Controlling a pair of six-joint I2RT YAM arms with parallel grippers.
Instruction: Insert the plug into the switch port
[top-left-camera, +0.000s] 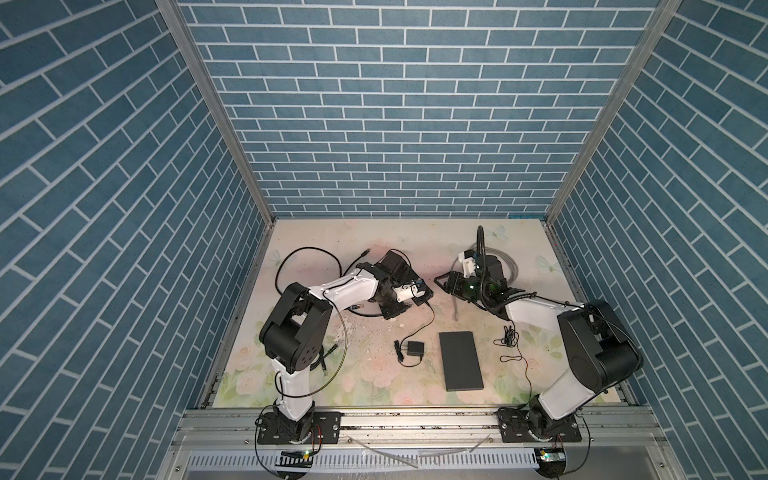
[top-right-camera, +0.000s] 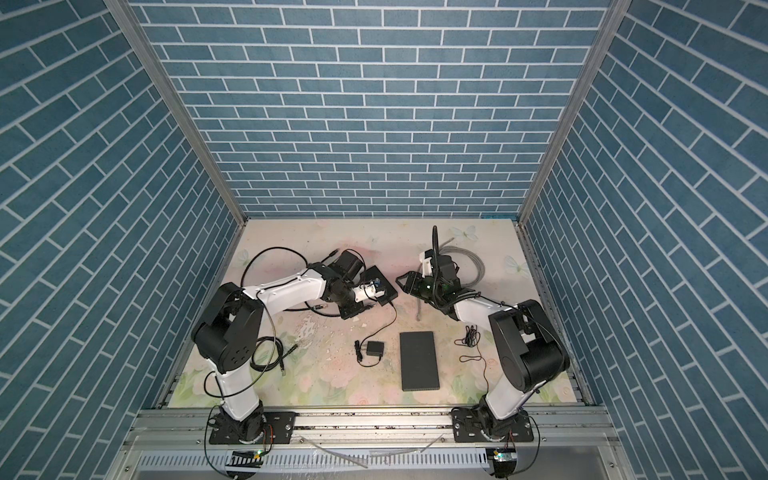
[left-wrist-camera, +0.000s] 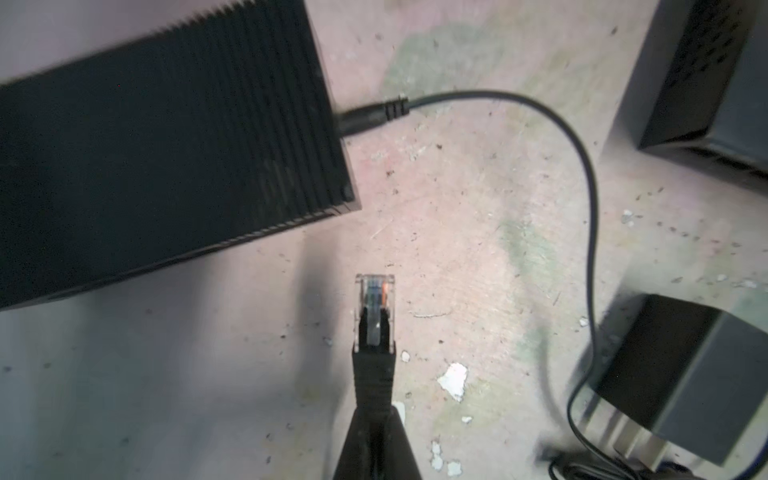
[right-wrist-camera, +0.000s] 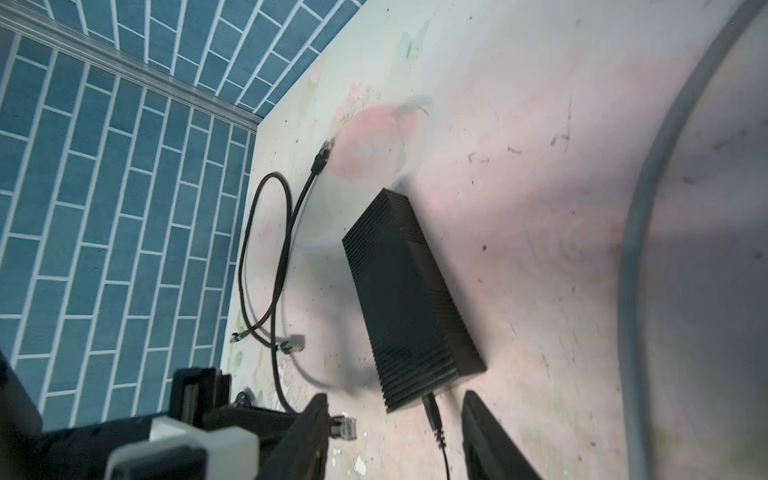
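Left tool (left-wrist-camera: 376, 419) clenched on black boot behind clear plastic network plug (left-wrist-camera: 375, 307), lower centre of left wrist view, nose left free for insertion | ribbed black switch box (left-wrist-camera: 166, 158) upper left, ports unseen | right tool (right-wrist-camera: 394, 401) released, astride box's cord end, probably to brace it

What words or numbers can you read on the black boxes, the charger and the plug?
No text can be read anywhere in these pictures.
On the ribbed black box: only plain ridges, no label in view.
On the power adapter: no print on the faces that show.
On the flat dark box: the top looks blank, though it is too small to be sure.
On the clear network plug: no marking, only coloured wires inside.
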